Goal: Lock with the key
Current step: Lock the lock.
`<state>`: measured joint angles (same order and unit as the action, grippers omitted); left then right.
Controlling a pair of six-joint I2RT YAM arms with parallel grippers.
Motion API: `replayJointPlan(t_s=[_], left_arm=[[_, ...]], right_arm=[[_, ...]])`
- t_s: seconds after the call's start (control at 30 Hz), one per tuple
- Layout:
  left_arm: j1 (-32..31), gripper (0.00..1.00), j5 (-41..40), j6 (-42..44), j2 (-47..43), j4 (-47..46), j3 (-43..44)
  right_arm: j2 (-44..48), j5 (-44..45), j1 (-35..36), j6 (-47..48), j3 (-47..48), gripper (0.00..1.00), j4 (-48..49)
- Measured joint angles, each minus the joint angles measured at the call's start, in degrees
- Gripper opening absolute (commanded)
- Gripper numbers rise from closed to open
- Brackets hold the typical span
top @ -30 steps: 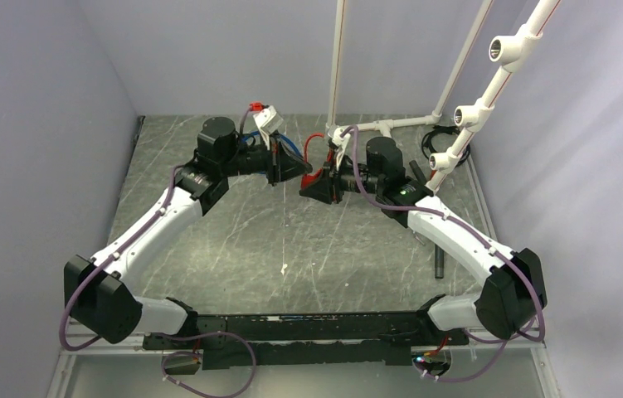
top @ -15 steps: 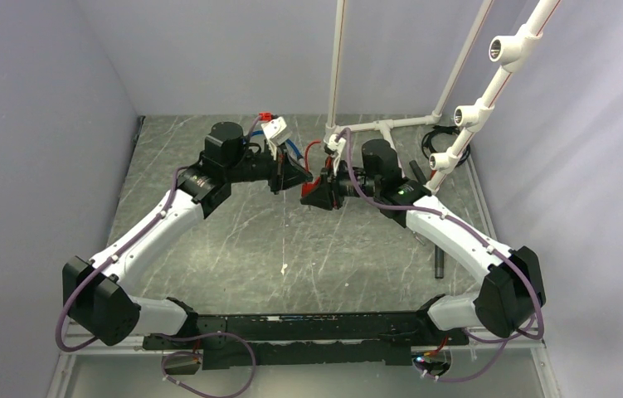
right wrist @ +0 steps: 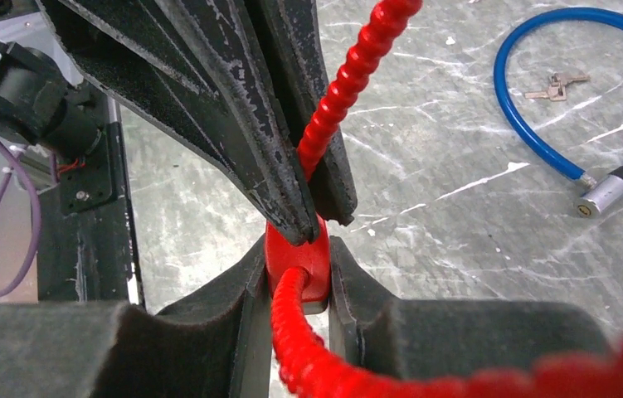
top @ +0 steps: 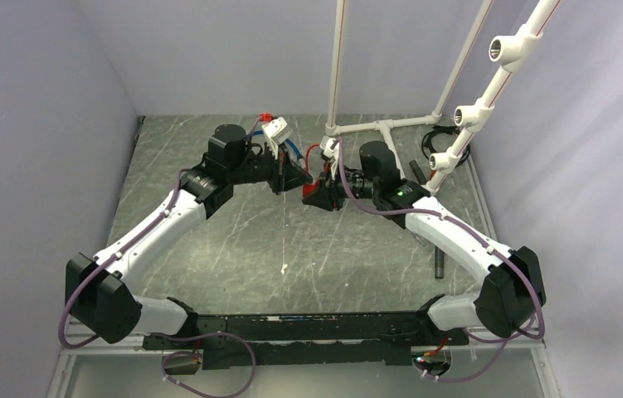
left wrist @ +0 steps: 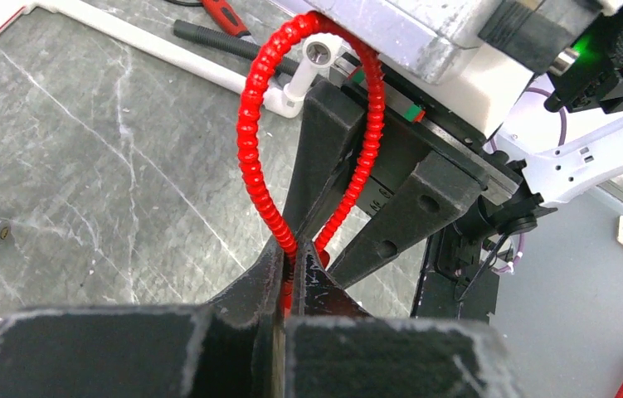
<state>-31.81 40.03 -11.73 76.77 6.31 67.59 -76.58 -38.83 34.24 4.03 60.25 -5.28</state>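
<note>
1. Arms meet at the far middle of the grey marbled desk [top: 250, 249] in the overhead view. The left pincer [top: 289, 178] and right pincer [top: 316, 197] sit tip to tip around something red.
2. Left wrist view: the left pincer is pressed together at the foot of the red ribbed cable loop [left wrist: 251, 124]. Whether a key sits between its tips is hidden.
3. Right wrist view: the right pincer clamps the red plastic lock body [right wrist: 291, 253]. A tiny flat silver key [right wrist: 557, 84] lies on the desk inside the blue cable loop [right wrist: 532, 141], well apart from both pincers. Locking looks unfinished to me, with the key turn not yet confirmed. No writing is readable.
</note>
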Motion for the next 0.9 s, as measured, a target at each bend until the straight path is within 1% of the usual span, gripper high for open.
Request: replayJointPlan(t_s=[0.2,0.47,0.67,0.8,0.83,0.9], left_arm=[[-0.07,0.00,0.26,0.50,-0.59,-1.27,-2.16],[-0.07,0.00,-0.15,2.91,-0.81,-1.49,-2.75],[1.18,0.00,3.19,2.89,0.00,-1.99,-2.08],[1.73,0.00,4.59,5.18,0.00,-0.48,-0.55],[2.10,0.02,5.25,5.68,0.09,0.33,0.07],[3.21,0.11,7.06,5.92,0.33,0.90,1.11]], right_arm=[[0.20,0.90,0.35,0.55,-0.76,0.00,-0.81],[0.17,1.53,0.46,-3.10,-0.90,0.00,-0.70],[0.17,1.66,0.46,-6.78,-0.96,0.00,0.07],[0.22,1.20,0.46,-8.74,-1.42,0.00,2.43],[0.24,0.90,0.46,-9.18,-1.44,0.00,3.10],[0.39,0.70,0.50,-9.70,-1.49,0.00,4.44]])
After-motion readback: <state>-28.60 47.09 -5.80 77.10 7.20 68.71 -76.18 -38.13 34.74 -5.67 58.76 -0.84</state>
